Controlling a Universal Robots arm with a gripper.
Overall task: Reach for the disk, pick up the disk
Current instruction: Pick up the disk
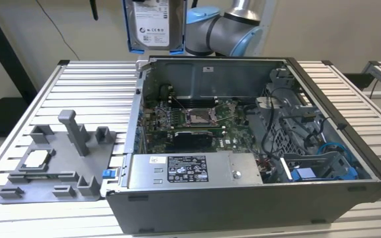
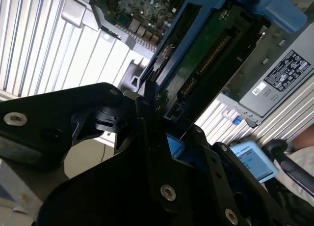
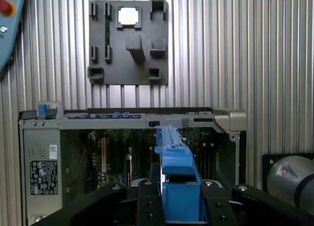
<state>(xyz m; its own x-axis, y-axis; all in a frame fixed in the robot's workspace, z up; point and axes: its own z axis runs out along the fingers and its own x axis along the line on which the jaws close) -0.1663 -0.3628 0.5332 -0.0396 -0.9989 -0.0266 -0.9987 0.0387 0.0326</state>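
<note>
Silver disk (image 1: 152,24): upright in the air with its white label facing the exterior camera and its blue frame around the edges. It hangs well above the surface (image 1: 78,89), over the far side of the computer case (image 1: 243,208).
Grip: the jaws are closed on the disk. In the first wrist view, black fingers (image 3: 147,204) sit on either side of its blue frame (image 3: 174,172). The second wrist view shows the disk's green circuit side (image 2: 211,54).
Arm (image 1: 227,29): grey with a blue joint cap, just beside the disk on the exterior view's right.
Computer case: dark and open on top, lying mid-surface toward the near edge, with the motherboard (image 1: 197,119) exposed and the power supply (image 1: 190,171) along its near wall.
Grey tray (image 1: 58,163): beside the case, at the surface's edge on the exterior view's left. A small square chip (image 1: 35,158) sits in one of its pockets.
Blue bracket (image 1: 323,168): inside the case, at its near corner on the exterior view's right.
</note>
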